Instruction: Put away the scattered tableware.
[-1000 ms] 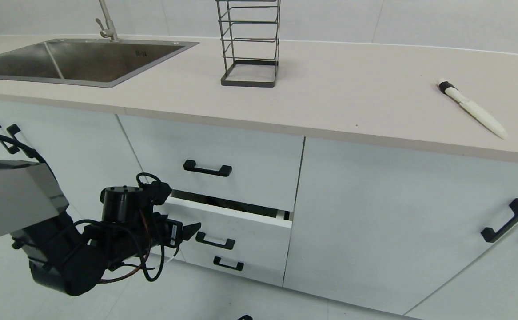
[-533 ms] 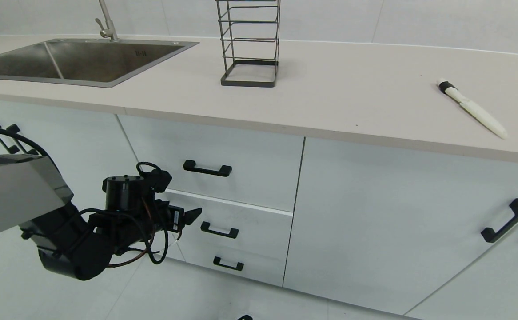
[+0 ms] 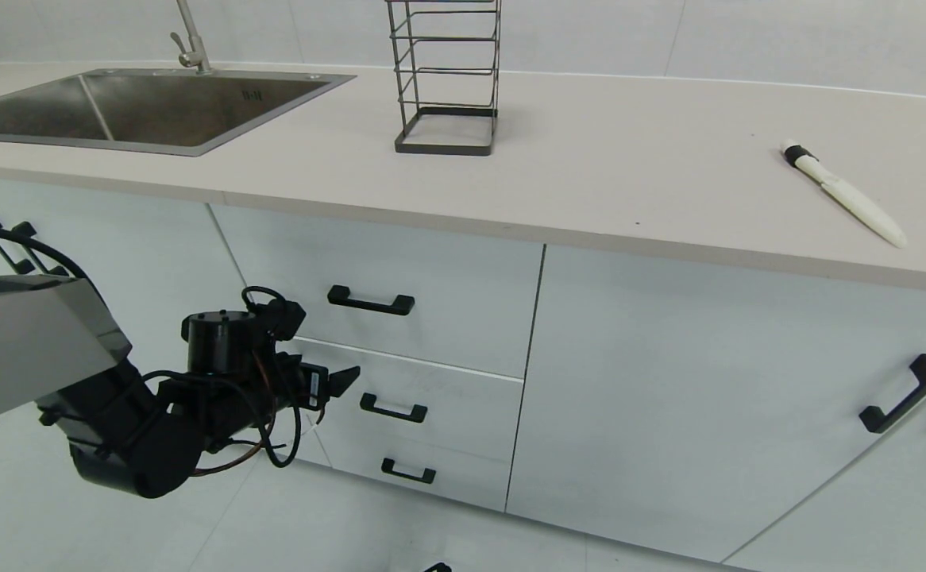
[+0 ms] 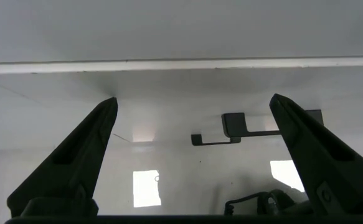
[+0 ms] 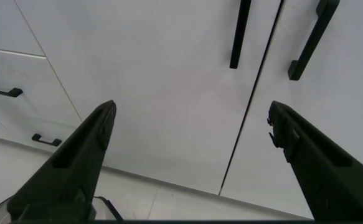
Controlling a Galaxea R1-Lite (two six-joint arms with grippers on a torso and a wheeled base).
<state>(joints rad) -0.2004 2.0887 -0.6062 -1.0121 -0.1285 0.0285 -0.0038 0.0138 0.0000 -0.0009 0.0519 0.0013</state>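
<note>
A white knife (image 3: 844,195) with a black band on its handle lies on the counter at the far right. The middle drawer (image 3: 447,397), with its black handle (image 3: 393,409), sits flush with the cabinet front. My left gripper (image 3: 344,380) is low at the left, open, with its tips at the drawer front just left of the handle. In the left wrist view the gripper (image 4: 193,101) faces the white drawer panel, with the handle (image 4: 256,124) close by. My right gripper (image 5: 192,109) is open and holds nothing, facing white cabinet doors.
A tall wire rack (image 3: 447,79) stands at the back middle of the counter (image 3: 590,159). A steel sink (image 3: 137,103) with a tap is at the back left. Top drawer handle (image 3: 371,301) and bottom drawer handle (image 3: 407,472) are black. Cabinet door handles (image 3: 904,395) are at the right.
The middle drawer stood partly pulled out a second ago and is now shut. My left gripper moved in toward the cabinet with it and rose slightly.
</note>
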